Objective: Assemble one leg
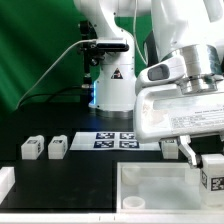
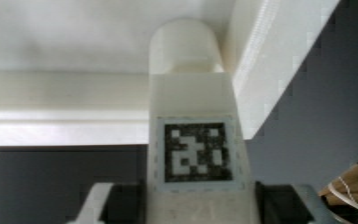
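Note:
My gripper (image 1: 204, 163) is shut on a leg (image 1: 212, 172), a small white blocky post with a black-and-white tag. It holds the leg at the exterior view's right, over the far right part of the large white tray-like part (image 1: 150, 172). In the wrist view the leg (image 2: 194, 110) runs out from between the dark fingers (image 2: 119, 205), its rounded tip against the tray-like part's white wall (image 2: 69, 100). Whether the tip touches it I cannot tell. Two more legs (image 1: 32, 148) (image 1: 57, 147) lie at the left, and a third (image 1: 170, 147) lies behind the gripper.
The marker board (image 1: 112, 140) lies flat at the middle back, in front of the robot base (image 1: 112, 85). A white object (image 1: 5, 185) sits at the exterior view's left edge. A green backdrop stands behind the black table.

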### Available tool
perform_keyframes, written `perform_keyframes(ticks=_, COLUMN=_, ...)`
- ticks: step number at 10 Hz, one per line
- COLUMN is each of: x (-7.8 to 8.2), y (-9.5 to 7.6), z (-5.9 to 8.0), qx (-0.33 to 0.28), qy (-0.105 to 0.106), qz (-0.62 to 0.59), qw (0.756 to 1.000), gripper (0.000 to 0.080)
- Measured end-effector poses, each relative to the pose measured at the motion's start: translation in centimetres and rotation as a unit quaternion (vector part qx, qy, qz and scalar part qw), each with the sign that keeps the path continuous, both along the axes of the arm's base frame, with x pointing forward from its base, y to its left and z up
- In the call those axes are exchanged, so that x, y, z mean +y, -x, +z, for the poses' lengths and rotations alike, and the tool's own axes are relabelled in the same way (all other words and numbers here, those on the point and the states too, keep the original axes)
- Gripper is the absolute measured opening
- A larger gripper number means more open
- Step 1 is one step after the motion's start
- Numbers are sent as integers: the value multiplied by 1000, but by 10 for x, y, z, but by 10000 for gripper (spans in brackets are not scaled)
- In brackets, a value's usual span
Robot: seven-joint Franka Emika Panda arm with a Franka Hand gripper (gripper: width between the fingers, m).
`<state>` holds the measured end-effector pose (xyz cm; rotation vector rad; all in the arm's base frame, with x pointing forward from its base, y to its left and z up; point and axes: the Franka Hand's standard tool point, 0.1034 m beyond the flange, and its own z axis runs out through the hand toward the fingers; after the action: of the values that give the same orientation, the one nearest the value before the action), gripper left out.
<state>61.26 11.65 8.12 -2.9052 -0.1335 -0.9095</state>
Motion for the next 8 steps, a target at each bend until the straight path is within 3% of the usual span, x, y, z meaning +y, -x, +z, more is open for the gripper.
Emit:
perform_keyframes(ticks=1, x=0, y=0, z=0, qx=1, qy=-1, qz=-7, qw=1000, gripper=291)
perform_keyframes(ticks=2, x=-1, y=1, z=-1, qx=5, qy=0, qz=-6, qw=1000, gripper=384)
perform_keyframes(ticks=4, x=-1, y=2, z=-3, qx=9, qy=0, qz=-6, qw=1000, gripper=384)
perform_keyframes(ticks=5, x=-1, y=2, z=-3, qx=9, qy=0, qz=-6, qw=1000, gripper=569)
perform_keyframes(ticks=6, x=-1, y=2, z=-3, qx=9, qy=0, qz=-6, qw=1000, gripper=639)
perform_keyframes(ticks=8, x=-1, y=2, z=-3, qx=9, qy=0, qz=-6, qw=1000, gripper=647)
